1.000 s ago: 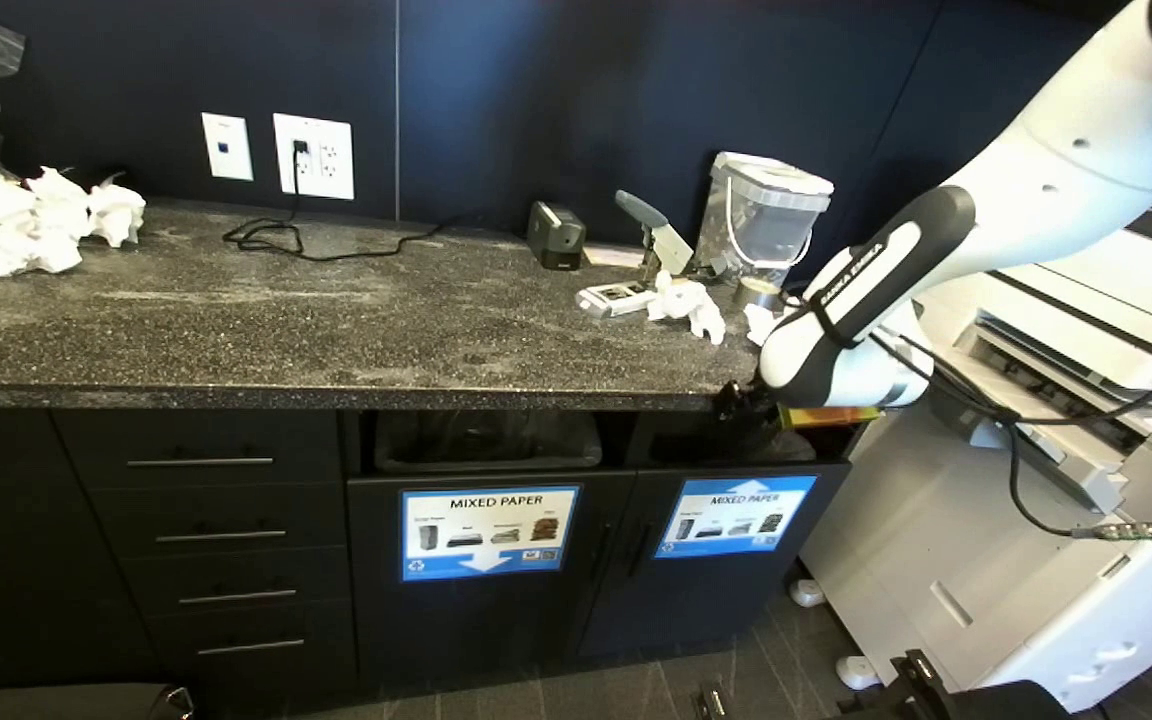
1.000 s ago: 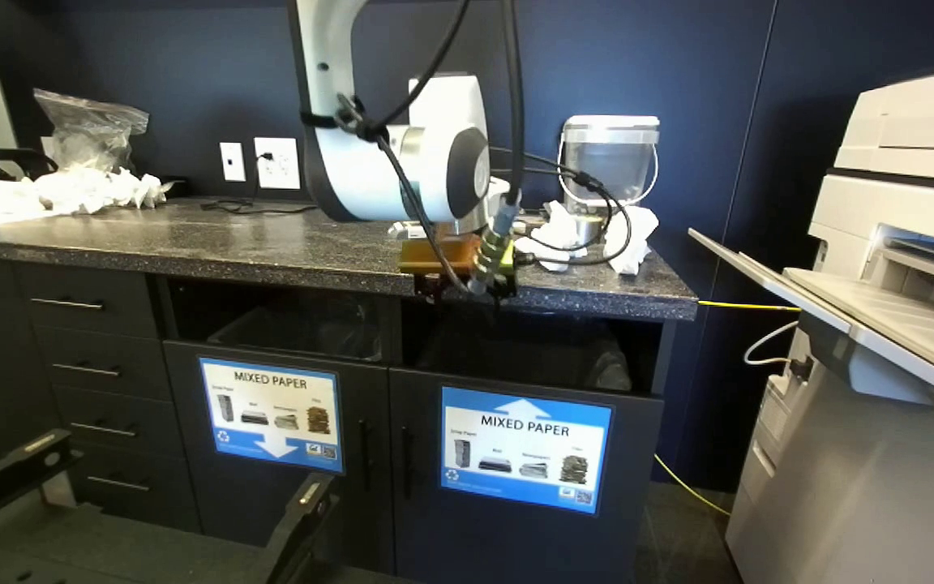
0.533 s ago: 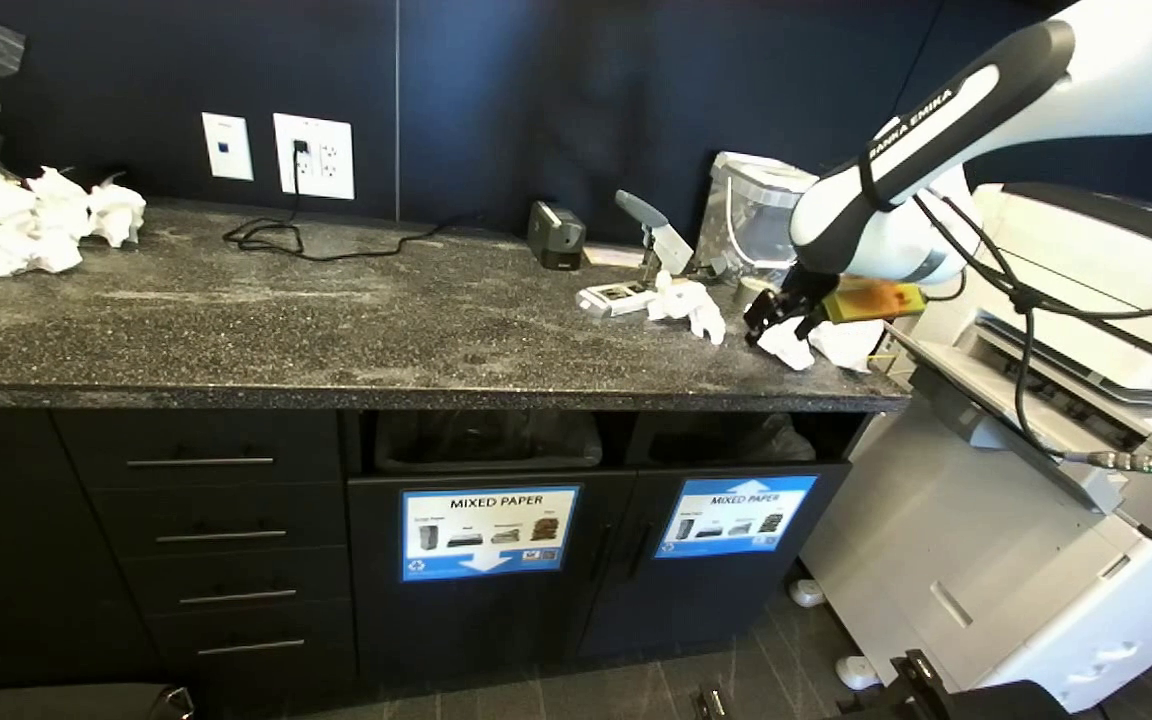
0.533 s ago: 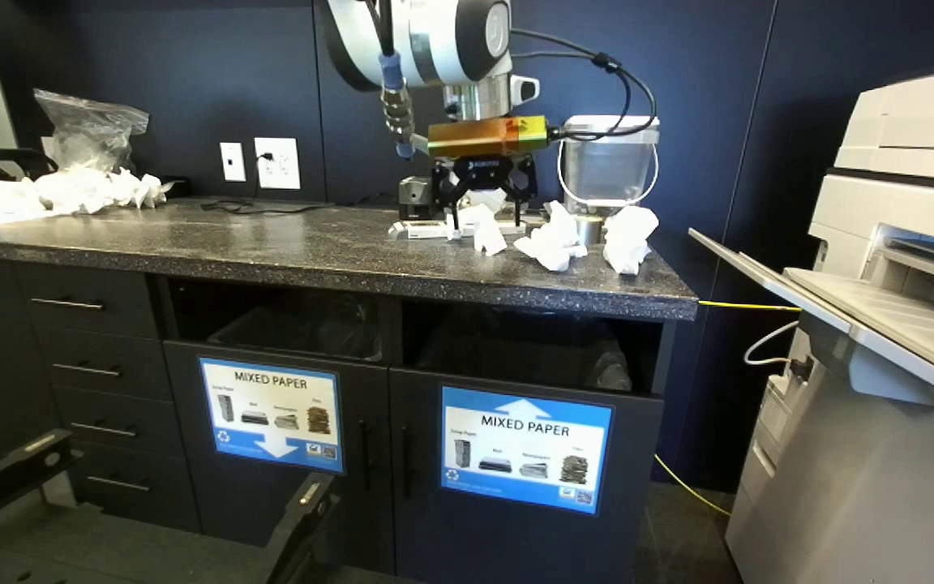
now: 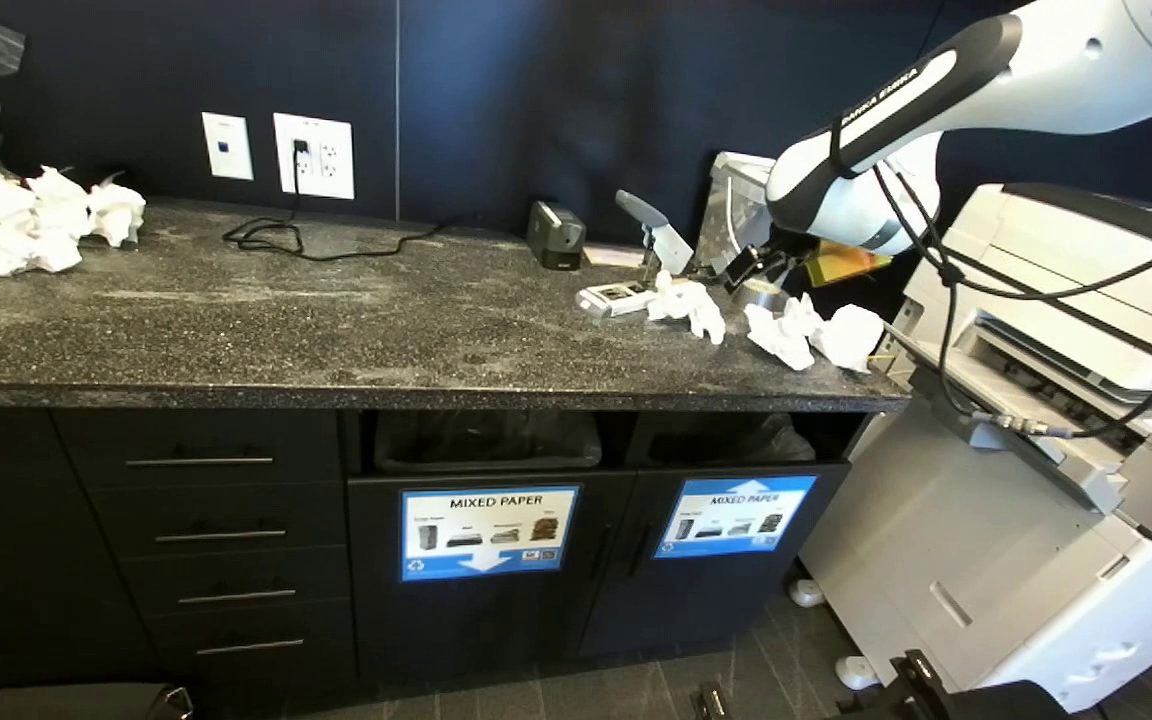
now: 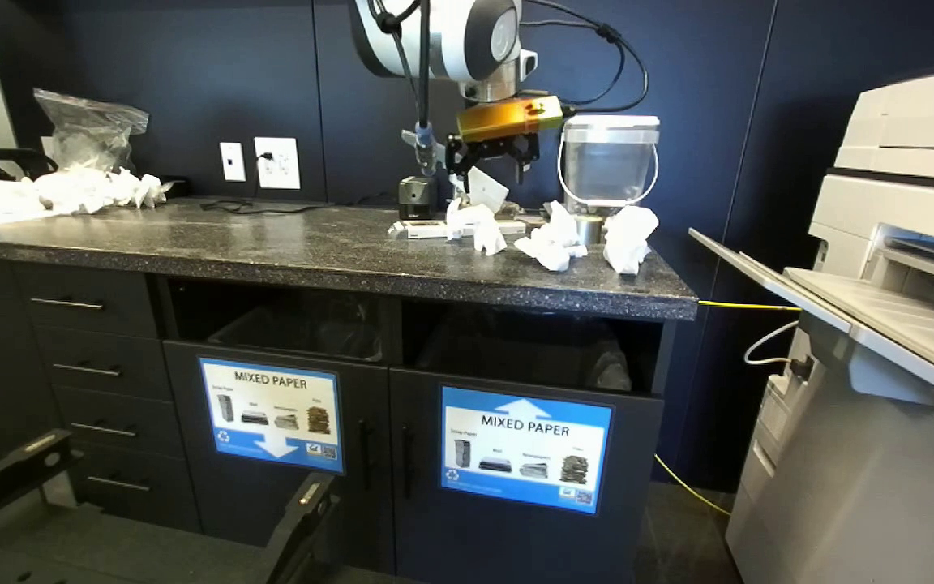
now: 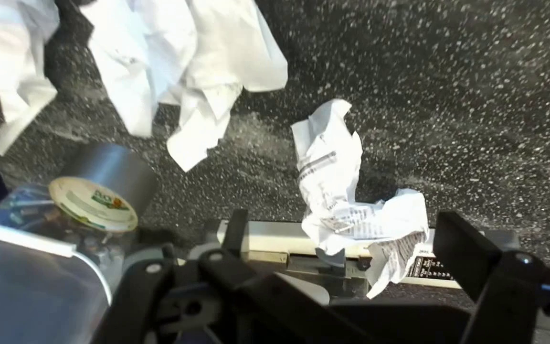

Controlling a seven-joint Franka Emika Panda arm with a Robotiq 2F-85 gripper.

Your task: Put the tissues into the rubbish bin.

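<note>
Hand [image 6: 492,177], jaws well spread & nil gripped, hung above bench [image 6: 289,235]; 3 tissues [image 6: 554,243] lay nr tape roll [image 7: 108,186], above rubbish bin [image 6: 548,391]; tissue pile [image 6: 82,192] well apart.

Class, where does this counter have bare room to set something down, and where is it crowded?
Free: the counter between the heaped tissues and the grey-handled tool, in front of the cord; also a strip along the front edge, narrowing before the loose tissues. Crowded: the printer end, where tool, loose tissues, tape and tub cluster near the gripper.
</note>
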